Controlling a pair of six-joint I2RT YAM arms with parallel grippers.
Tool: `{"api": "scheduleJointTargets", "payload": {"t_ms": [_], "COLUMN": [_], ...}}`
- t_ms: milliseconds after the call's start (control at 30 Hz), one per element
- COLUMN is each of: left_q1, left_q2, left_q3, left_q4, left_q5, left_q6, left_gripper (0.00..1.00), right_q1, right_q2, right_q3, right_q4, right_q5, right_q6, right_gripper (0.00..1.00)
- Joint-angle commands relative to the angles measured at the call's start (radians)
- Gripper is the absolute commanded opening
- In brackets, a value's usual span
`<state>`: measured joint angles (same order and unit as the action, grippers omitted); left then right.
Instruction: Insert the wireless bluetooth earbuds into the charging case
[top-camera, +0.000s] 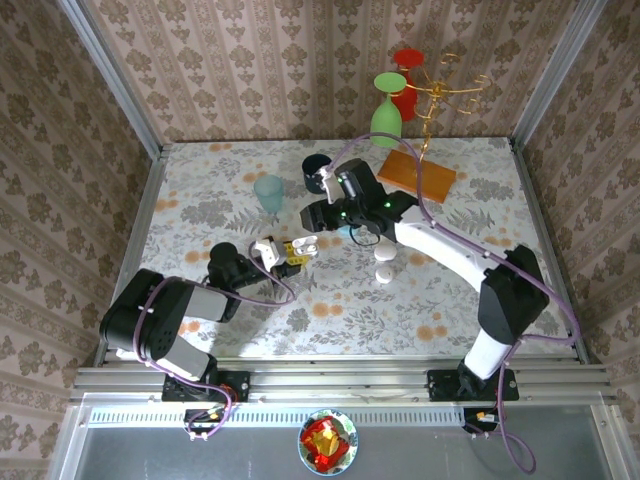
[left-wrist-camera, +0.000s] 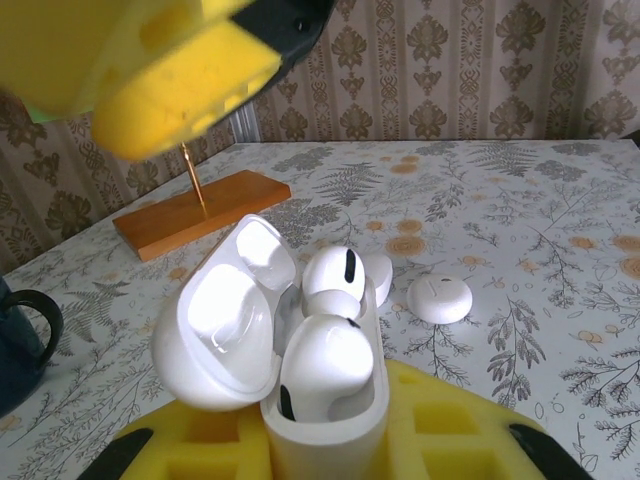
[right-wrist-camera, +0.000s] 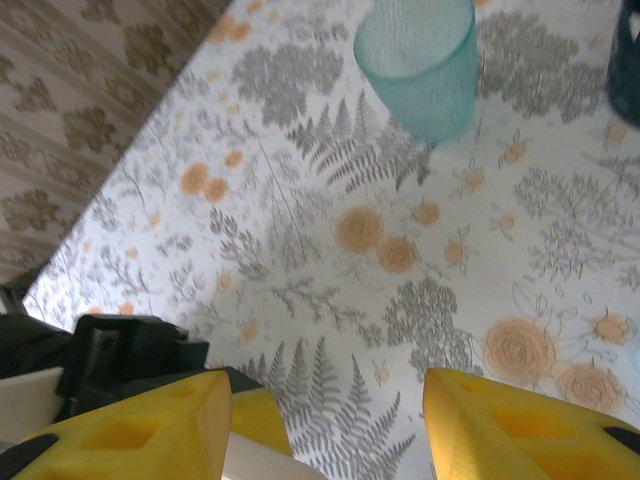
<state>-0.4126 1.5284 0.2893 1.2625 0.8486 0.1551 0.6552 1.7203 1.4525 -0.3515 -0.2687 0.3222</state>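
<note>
- Insertion step judged all but done: open charging case (left-wrist-camera: 250, 340) clamped between the yellow pads of the left gripper (left-wrist-camera: 325, 460), lid tipped back to the left of the jaws.
- Lying in the case's wells, right between the left jaws: both wireless bluetooth earbuds (left-wrist-camera: 325, 365), one nearer the wrist, one just behind it. Impossible to tell from here whether the nearer one sits fully down; riding high, by the look of it.
- Poised just above and beyond the left jaws: right gripper (right-wrist-camera: 325, 430), fingers part open, nothing between them.
- Probably called for next: a light downward press on the high-riding bud by the right fingertips, then a fold of the lid over both, with the left jaws holding firm so as not to tip the case.
- Counted: two earbuds, one open case.
- Also counted: two closed white pebble cases (left-wrist-camera: 440, 297) on the table just beyond the left jaws, one half hidden behind the far bud.
- Two cups: a teal cup (right-wrist-camera: 415, 65) ahead of the right jaws, a dark cup (left-wrist-camera: 20, 345) beyond the left jaws.
- One gilt stand on a wooden base (left-wrist-camera: 200, 215) well beyond both pairs of jaws, with a green glass (top-camera: 387, 110) and a red glass (top-camera: 405, 90) hung on it.
</note>
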Motion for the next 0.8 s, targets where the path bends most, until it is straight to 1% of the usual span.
{"api": "scheduleJointTargets", "payload": {"t_ms": [0, 100, 300, 433, 567, 667, 767], "left_q1": [-0.013, -0.014, -0.008, -0.005, -0.006, -0.003, 0.01], "left_q2": [-0.02, -0.031, -0.056, -0.054, -0.06, -0.075, -0.086], "left_q3": [0.002, -0.001, -0.014, -0.015, -0.015, -0.013, 0.003], "left_q4": [0.025, 0.025, 0.021, 0.021, 0.022, 0.021, 0.021], "left_q5": [0.003, -0.008, -0.065, -0.071, -0.072, -0.027, 0.075], "left_q6": [0.029, 0.026, -0.019, -0.045, -0.075, -0.126, -0.238], "left_gripper": [0.01, 0.01, 0.0, 0.0, 0.0, 0.0, 0.0], "right_q1": [0.007, 0.012, 0.014, 0.014, 0.001, 0.0, 0.0], "right_q2": [0.063, 0.092, 0.058, 0.002, -0.053, -0.12, -0.191], "right_q3": [0.086, 0.115, 0.078, 0.018, -0.048, -0.112, -0.2], "right_q4": [-0.193, -0.275, -0.31, -0.296, -0.225, -0.119, -0.044], "right_q5": [-0.039, -0.053, -0.073, -0.125, -0.205, -0.233, -0.315], "right_q6": [-0.044, -0.076, -0.12, -0.146, -0.171, -0.214, -0.345], "right_gripper": [0.54, 0.55, 0.54, 0.54, 0.54, 0.54, 0.55]}}
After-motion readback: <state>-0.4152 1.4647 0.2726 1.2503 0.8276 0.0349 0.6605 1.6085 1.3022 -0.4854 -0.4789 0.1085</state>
